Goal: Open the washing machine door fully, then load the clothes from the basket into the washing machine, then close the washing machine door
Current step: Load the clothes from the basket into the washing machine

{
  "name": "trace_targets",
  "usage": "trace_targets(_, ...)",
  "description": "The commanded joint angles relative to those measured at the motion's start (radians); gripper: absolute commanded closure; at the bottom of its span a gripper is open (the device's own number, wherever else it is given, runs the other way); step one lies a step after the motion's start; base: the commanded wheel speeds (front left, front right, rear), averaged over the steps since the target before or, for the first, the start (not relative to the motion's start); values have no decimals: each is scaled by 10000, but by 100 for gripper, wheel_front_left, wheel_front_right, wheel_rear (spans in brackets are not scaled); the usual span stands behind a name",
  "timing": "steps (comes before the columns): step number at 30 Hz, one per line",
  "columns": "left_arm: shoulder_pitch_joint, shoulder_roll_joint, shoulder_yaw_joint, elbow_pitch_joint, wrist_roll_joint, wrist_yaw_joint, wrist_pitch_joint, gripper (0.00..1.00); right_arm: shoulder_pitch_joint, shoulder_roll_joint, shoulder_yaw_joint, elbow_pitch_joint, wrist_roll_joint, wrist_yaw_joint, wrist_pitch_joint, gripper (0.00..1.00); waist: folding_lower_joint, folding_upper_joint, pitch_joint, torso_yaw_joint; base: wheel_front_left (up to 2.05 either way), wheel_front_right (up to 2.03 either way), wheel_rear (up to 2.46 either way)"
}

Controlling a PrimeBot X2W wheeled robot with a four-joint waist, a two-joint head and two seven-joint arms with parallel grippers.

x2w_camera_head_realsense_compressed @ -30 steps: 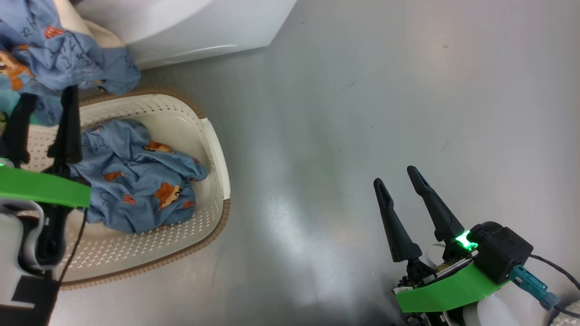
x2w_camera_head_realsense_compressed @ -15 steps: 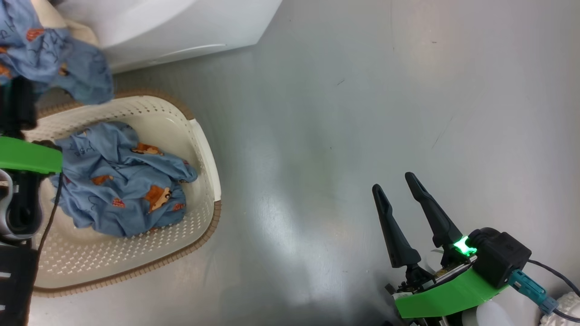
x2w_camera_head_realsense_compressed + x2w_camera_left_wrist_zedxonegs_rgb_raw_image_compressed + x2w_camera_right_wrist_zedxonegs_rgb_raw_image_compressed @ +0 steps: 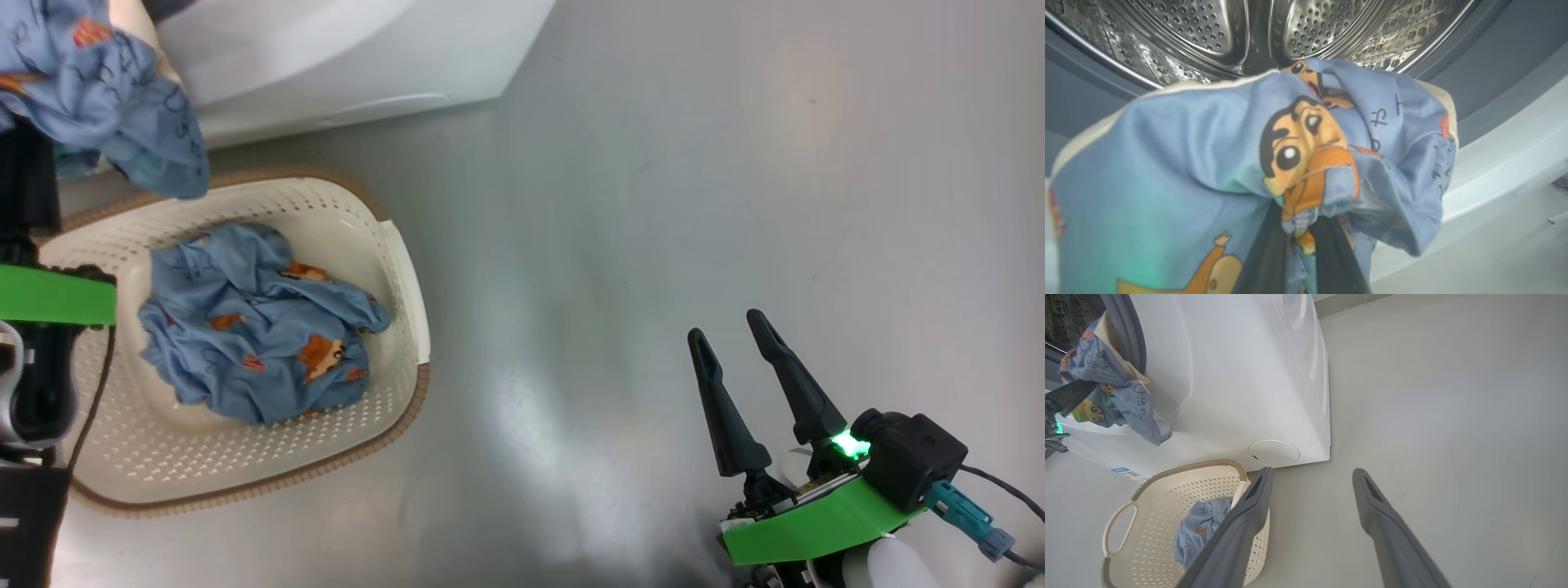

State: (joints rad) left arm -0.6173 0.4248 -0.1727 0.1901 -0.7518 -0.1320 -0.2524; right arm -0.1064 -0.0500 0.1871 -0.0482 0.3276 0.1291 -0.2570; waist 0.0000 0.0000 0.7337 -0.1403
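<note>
- cloth is pinched in the left wrist view: the jaws of the left gripper [image 3: 1299, 239] stand almost together on a light-blue garment [image 3: 1208, 155]. a second ago they were wide apart, so this grip is new. the perforated drum [image 3: 1208, 24] sits right behind the bundle, which the head view does not show.
- head view: that garment hangs at the top left, against the washing machine [image 3: 351, 57] and above the basket [image 3: 408, 278]. a second garment [image 3: 253, 343] lies crumpled inside the basket. the right gripper [image 3: 725, 325] has its jaws wide apart and empty over the bare floor [image 3: 653, 204].
- right wrist view: seen from the side, the held garment spills out over the drum mouth's grey ring [image 3: 1133, 339]. i judge loading half done: one piece to push in, one to fetch.
</note>
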Motion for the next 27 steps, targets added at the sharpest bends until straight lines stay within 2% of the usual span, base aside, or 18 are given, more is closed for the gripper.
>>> trace_targets(1, 84, 488, 460, -393, 145, 13, -93, 100, 116, -3, 253, -134, 71, 16, -48, 0, 0, 0, -185, 147, 0, 0, 0)
trace_targets(8, -127, 973, 533, -834, 504, 13, -93, 100, 22, -3, 321, 6, 125, 16, -48, 0, 0, 0, -399, 212, 0, 0, 0)
trace_targets(15, -992, 1749, 163, -496, 498, 13, -93, 100, 28, -3, 442, -19, 239, 16, -48, 0, 0, 0, -437, 19, 0, 0, 0)
trace_targets(23, -2512, 2528, -674, 195, 289, 13, -93, 100, 168, -3, 500, -156, 249, 16, -48, 0, 0, 0, -230, -206, 0, 0, 0)
trace_targets(27, -3386, 2665, -1186, 565, -96, 13, 26, 100, 205, -3, 596, -196, 305, 16, -48, 0, 0, 0, -30, -305, 0, 0, 0)
